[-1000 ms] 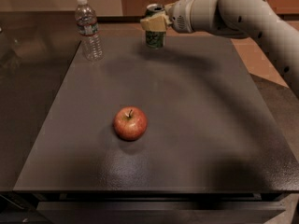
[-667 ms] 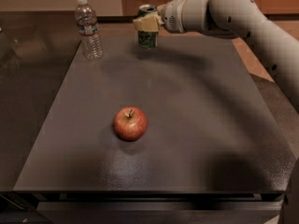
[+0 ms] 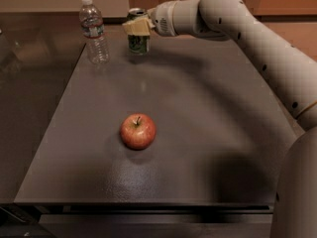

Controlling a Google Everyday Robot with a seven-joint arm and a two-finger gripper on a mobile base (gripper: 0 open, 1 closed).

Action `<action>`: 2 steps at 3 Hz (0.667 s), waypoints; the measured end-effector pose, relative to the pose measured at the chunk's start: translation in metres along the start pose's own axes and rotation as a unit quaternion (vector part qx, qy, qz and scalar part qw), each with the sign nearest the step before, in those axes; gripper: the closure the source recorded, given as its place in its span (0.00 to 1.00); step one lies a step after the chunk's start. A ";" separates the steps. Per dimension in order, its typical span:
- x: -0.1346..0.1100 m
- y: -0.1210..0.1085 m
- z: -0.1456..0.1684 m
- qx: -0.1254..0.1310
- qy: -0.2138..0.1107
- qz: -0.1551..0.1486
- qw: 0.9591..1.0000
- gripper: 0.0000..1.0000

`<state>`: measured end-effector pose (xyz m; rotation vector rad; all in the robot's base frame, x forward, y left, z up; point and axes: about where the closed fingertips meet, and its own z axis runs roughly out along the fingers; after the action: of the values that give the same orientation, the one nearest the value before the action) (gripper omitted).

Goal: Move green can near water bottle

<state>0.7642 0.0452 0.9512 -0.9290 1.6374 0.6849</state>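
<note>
The green can is dark green with a silver top and is held upright just above the far side of the dark table. My gripper reaches in from the right and is shut on the can's upper half, its pale fingers across the front. The water bottle, clear with a white cap and a blue-green label, stands upright at the far left corner, a short gap left of the can.
A red apple sits near the middle of the table, well in front of the can. My arm spans the right side from the far middle to the near right. The table's left edge borders a dark glossy surface.
My gripper has carried the green can leftward along the far side of the table, closing the gap to the water bottle. The bottle and apple have not moved.
</note>
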 end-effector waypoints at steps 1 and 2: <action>-0.002 0.015 0.022 -0.018 0.004 -0.001 1.000 1.00; -0.001 0.029 0.042 -0.039 0.009 -0.006 0.999 0.82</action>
<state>0.7613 0.0950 0.9412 -1.0025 1.6298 0.7391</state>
